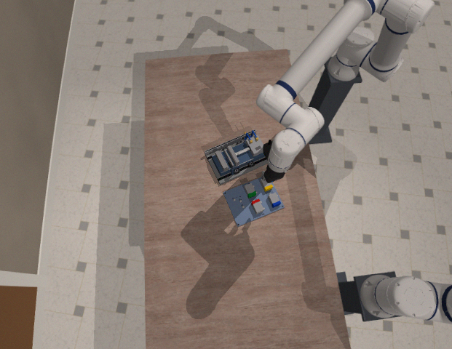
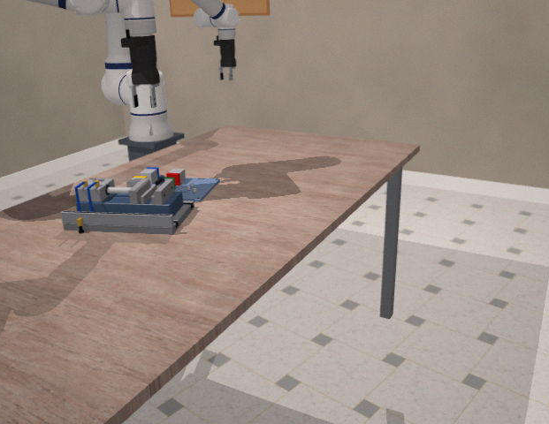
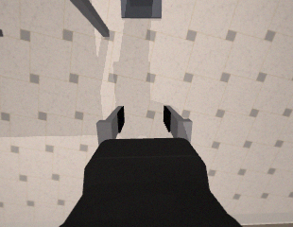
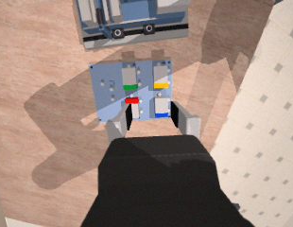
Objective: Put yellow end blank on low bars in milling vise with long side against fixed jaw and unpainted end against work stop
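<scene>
The blank with the yellow end (image 1: 268,187) (image 4: 161,77) stands on the blue plate (image 1: 233,214) (image 4: 101,113), at the corner near the vise. The vise (image 2: 118,222) (image 4: 137,40) lies beside the plate. Its fixed jaw (image 1: 220,161) (image 2: 163,192) and hose-side moving jaw (image 1: 232,155) (image 2: 140,192) stand apart with a narrow gap. The low bars and work stop are too small to tell clearly. My right gripper (image 2: 144,101) (image 4: 150,110) is open and empty, high above the plate area. My left gripper (image 2: 225,75) (image 3: 144,113) is open and empty, above the floor.
Blanks with a green end (image 1: 250,190) (image 4: 129,77), a red end (image 1: 258,207) (image 4: 135,112) and a blue end (image 1: 274,199) (image 4: 162,105) stand on the plate near the yellow one. Small pegs stick up from the plate. Blue hoses (image 2: 78,197) rise at the vise's far end from the fixed jaw.
</scene>
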`<act>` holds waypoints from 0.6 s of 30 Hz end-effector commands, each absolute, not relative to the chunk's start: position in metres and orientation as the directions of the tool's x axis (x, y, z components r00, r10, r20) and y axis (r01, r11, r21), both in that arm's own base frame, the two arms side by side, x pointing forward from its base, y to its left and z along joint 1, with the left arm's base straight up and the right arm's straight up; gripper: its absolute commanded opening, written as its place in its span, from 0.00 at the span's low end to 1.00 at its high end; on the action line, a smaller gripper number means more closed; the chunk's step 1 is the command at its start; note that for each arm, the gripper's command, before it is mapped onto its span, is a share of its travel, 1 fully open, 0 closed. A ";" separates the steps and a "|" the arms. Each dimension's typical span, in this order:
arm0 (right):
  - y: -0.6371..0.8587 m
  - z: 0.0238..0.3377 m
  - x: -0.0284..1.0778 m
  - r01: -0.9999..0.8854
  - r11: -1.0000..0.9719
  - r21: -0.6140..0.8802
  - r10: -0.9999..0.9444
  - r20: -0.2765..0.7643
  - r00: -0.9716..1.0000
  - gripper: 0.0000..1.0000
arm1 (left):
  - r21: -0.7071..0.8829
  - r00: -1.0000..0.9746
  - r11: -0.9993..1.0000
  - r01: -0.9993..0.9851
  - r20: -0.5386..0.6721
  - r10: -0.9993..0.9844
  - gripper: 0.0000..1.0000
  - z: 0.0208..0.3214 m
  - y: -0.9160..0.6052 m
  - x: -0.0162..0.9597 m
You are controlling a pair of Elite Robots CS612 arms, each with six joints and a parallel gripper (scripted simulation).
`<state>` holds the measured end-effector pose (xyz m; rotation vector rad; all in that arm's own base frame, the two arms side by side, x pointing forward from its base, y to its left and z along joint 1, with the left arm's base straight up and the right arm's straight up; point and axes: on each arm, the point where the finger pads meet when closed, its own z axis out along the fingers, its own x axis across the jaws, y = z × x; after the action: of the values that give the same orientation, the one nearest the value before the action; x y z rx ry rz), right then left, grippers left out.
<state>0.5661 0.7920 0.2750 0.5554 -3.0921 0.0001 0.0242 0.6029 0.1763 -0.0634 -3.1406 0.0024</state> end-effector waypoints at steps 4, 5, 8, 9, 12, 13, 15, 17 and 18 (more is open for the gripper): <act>0.786 0.257 0.564 -0.348 0.938 0.001 -0.348 -0.002 -0.938 1.00 | 0.000 -0.999 0.999 0.040 0.000 0.040 1.00 0.177 0.603 0.024; 0.785 0.255 0.563 -0.348 0.938 0.001 -0.348 -0.002 -0.938 1.00 | 0.000 -0.999 0.999 0.040 0.000 0.040 1.00 0.177 0.603 0.024; 0.783 0.246 0.562 -0.348 0.938 0.001 -0.348 -0.002 -0.938 1.00 | 0.000 -0.999 0.999 0.040 0.000 0.040 1.00 0.177 0.603 0.024; 0.782 0.243 0.561 -0.348 0.938 0.001 -0.348 -0.002 -0.938 1.00 | 0.000 -0.999 0.999 0.040 0.000 0.040 1.00 0.177 0.603 0.024; 0.779 0.235 0.560 -0.348 0.938 0.001 -0.348 -0.002 -0.938 1.00 | 0.000 -0.999 0.999 0.040 0.000 0.040 1.00 0.177 0.603 0.024; 0.778 0.232 0.560 -0.348 0.938 0.001 -0.348 -0.002 -0.938 1.00 | 0.000 -0.999 0.999 0.040 0.000 0.040 1.00 0.177 0.603 0.024; 0.778 0.232 0.560 -0.348 0.938 0.001 -0.348 -0.002 -0.938 1.00 | 0.000 -0.999 0.999 0.040 0.000 0.040 1.00 0.177 0.603 0.024; 0.777 0.227 0.559 -0.348 0.938 0.001 -0.348 -0.002 -0.938 1.00 | 0.000 -0.999 0.999 0.040 0.000 0.040 1.00 0.177 0.603 0.024; 0.776 0.224 0.558 -0.348 0.938 0.001 -0.348 -0.002 -0.938 1.00 | 0.000 -0.999 0.999 0.040 0.000 0.040 1.00 0.177 0.603 0.024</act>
<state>0.5593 0.7778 0.2305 0.5552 -3.0923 -0.0001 0.0242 0.6029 0.1763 -0.0634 -3.1406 0.0024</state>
